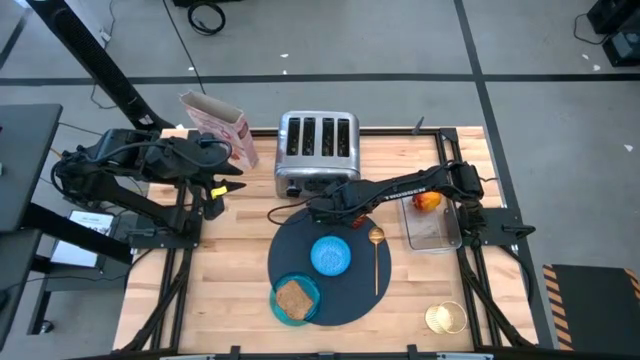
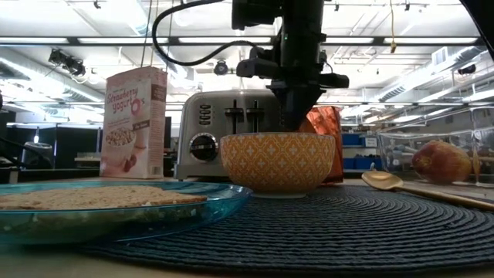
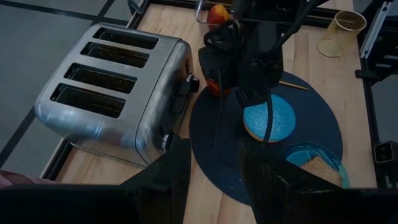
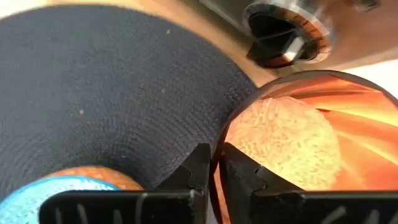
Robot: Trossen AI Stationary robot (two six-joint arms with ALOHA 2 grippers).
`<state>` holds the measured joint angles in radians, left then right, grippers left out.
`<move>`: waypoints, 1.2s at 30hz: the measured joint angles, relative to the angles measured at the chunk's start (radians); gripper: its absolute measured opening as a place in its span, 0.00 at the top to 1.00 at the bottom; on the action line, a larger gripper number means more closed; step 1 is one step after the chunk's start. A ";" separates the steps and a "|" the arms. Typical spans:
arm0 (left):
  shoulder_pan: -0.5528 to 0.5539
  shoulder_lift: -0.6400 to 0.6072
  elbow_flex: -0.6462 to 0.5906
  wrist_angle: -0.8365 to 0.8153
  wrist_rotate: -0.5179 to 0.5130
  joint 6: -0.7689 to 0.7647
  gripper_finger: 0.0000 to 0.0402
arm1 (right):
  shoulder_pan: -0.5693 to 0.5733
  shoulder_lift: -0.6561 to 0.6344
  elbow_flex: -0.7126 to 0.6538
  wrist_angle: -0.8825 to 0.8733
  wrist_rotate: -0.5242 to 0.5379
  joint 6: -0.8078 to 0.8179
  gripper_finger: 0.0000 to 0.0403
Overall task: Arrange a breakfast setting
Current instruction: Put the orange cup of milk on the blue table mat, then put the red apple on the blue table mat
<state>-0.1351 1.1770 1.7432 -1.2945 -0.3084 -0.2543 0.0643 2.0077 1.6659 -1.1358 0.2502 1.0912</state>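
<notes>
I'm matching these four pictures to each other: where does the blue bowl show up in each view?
High view: the bowl sits mid-mat, below the toaster.
Low view: bowl at centre, patterned orange outside, in front of the toaster.
Left wrist view: bowl right of centre, partly behind the right arm.
Right wrist view: only its rim, bottom left.
Shared landmark: the toaster.

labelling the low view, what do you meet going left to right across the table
plate with toast → cereal box → toaster → bowl → copper cup → spoon → fruit
</notes>
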 joint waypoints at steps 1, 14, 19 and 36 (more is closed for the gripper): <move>0.000 0.000 0.000 0.000 0.000 0.000 0.65 | 0.000 0.002 -0.001 -0.001 -0.004 -0.008 0.90; 0.000 0.000 0.000 0.035 0.000 0.000 0.65 | 0.000 -0.010 -0.001 -0.011 0.015 -0.040 0.83; 0.000 0.001 0.000 0.067 0.000 -0.006 0.65 | 0.000 -0.033 0.000 -0.025 0.036 -0.047 0.73; 0.000 0.001 0.000 0.040 0.044 -0.106 0.65 | 0.142 -0.361 0.000 -0.012 0.254 -0.169 0.55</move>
<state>-0.1349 1.1778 1.7432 -1.2544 -0.2644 -0.3604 0.2064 1.6469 1.6661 -1.1474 0.5038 0.9224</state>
